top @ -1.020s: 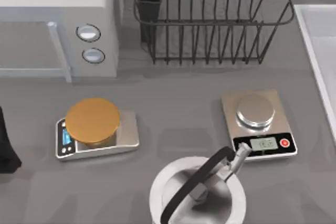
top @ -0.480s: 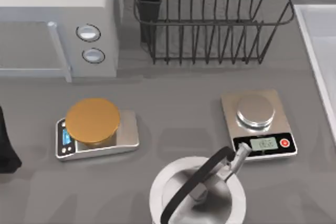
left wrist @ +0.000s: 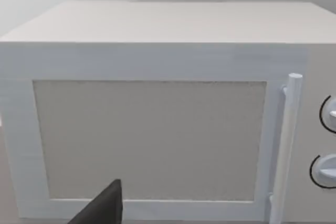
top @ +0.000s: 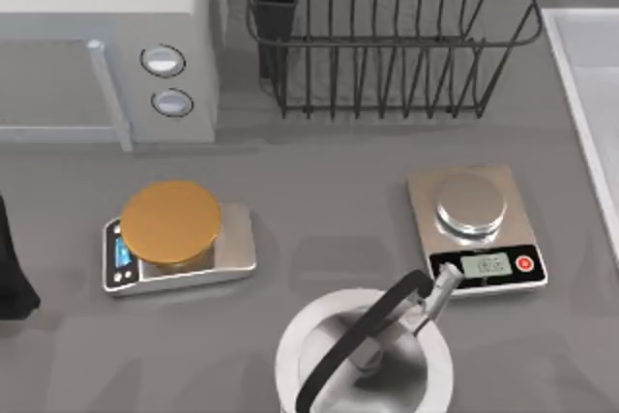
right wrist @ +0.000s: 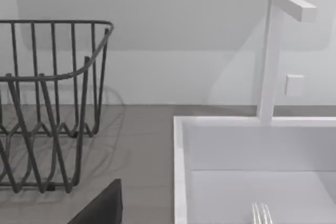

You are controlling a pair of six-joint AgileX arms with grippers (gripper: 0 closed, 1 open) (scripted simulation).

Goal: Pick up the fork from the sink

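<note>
While top view crops the sink (top: 580, 74), fork (right wrist: 261, 214) tines lie inside.

Sink (top: 585, 74) sits at the table's right edge, its raised rim walling the basin. In the right wrist view the fork (right wrist: 261, 214) lies on the basin floor, near the rim wall, open above; the tall faucet (right wrist: 273, 51) stands at the back rim. Dish rack (top: 387, 36) blocks the far middle, with a bare strip between it and the sink. Microwave (top: 106, 45) fills the far left. Near side is crowded: two scales (top: 479, 229) (top: 179, 239) and a kettle (top: 366, 355); open countertop (top: 319, 176) runs between them and the rack.
</note>
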